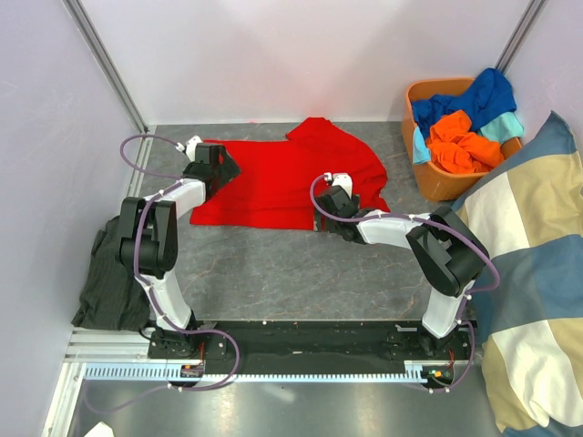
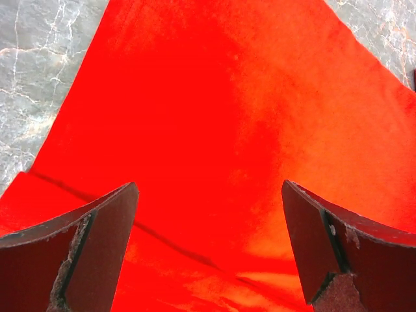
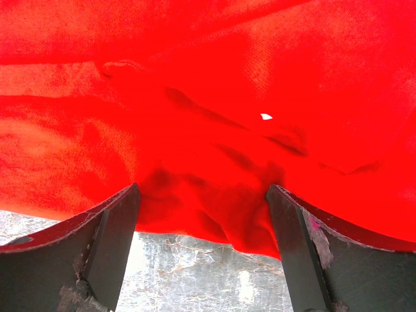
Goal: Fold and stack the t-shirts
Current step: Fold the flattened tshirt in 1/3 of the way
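Observation:
A red t-shirt (image 1: 273, 182) lies spread on the grey table, its right sleeve area rumpled. My left gripper (image 1: 226, 169) hovers over the shirt's left end, open. In the left wrist view its fingers (image 2: 104, 227) stand wide apart above flat red fabric (image 2: 214, 97), and the gripper (image 2: 209, 184) holds nothing. My right gripper (image 1: 337, 189) sits at the shirt's near right edge, open. In the right wrist view the gripper (image 3: 201, 188) straddles the wrinkled hem (image 3: 214, 214), with bare table below. Orange (image 1: 460, 141), blue (image 1: 481, 94) and teal (image 1: 506, 126) t-shirts lie heaped in a basket.
The orange basket (image 1: 437, 189) stands at the back right. A big blue-and-beige checked cushion (image 1: 533, 273) fills the right side. A dark cloth (image 1: 109, 273) hangs at the table's left edge. White walls close the back and left.

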`<state>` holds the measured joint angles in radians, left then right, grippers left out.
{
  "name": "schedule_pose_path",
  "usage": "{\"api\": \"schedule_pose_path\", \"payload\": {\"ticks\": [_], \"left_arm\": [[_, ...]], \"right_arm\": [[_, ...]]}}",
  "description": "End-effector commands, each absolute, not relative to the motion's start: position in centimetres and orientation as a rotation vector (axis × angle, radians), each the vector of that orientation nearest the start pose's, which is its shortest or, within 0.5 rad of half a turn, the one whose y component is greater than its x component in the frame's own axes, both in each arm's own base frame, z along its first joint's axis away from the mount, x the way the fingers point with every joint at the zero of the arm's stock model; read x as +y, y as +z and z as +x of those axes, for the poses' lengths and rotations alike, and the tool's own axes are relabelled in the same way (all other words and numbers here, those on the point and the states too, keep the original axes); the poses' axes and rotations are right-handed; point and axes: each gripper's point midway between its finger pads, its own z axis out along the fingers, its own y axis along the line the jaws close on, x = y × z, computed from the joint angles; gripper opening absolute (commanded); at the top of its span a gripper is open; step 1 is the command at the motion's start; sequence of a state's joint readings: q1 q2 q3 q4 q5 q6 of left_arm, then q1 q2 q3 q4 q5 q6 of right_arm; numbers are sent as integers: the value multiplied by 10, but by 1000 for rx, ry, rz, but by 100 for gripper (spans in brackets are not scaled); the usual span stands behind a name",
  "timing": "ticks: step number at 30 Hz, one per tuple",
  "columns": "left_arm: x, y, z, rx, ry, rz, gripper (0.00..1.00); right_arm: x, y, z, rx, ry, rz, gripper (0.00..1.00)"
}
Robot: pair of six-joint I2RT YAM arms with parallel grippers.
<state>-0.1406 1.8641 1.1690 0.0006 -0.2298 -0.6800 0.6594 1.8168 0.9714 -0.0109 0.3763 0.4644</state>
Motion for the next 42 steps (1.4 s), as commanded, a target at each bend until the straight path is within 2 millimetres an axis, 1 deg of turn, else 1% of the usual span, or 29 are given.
{"api": "schedule_pose_path", "payload": {"ticks": [1, 2, 3, 4, 6, 7, 10, 14, 20, 24, 26, 30, 35, 42], "left_arm": [[-56, 89, 484, 2102, -212, -707, 99], [-55, 86, 474, 2109, -219, -717, 99], [-57, 83, 469, 2113, -233, -728, 99], [-59, 73, 458, 2140, -244, -729, 99], [-63, 70, 452, 2140, -262, -728, 99], [-65, 64, 445, 2158, -257, -726, 99], [-70, 58, 438, 2172, -262, -725, 99], [-75, 56, 436, 2178, -267, -716, 99], [-77, 50, 436, 2192, -264, -717, 99], [-78, 52, 434, 2192, -269, -716, 99], [-79, 57, 432, 2184, -276, -713, 99], [-83, 54, 427, 2194, -285, -713, 99], [-88, 47, 427, 2209, -296, -722, 99], [-92, 45, 432, 2215, -299, -717, 99]], "right_arm": [[171, -66, 274, 2747, -129, -153, 89], [171, -65, 274, 2745, -128, -152, 89], [172, -66, 274, 2746, -126, -153, 89], [171, -66, 274, 2746, -126, -153, 89], [171, -66, 274, 2747, -129, -151, 89], [171, -66, 274, 2747, -130, -153, 89], [171, -66, 274, 2747, -127, -155, 89], [171, -66, 274, 2747, -129, -151, 89], [171, -66, 274, 2748, -128, -153, 89], [171, -66, 274, 2749, -129, -156, 89], [171, -66, 274, 2749, -129, -156, 89], [171, -67, 274, 2749, -128, -153, 89], [171, -67, 274, 2748, -126, -153, 89], [171, -68, 273, 2753, -131, -159, 89]]}}
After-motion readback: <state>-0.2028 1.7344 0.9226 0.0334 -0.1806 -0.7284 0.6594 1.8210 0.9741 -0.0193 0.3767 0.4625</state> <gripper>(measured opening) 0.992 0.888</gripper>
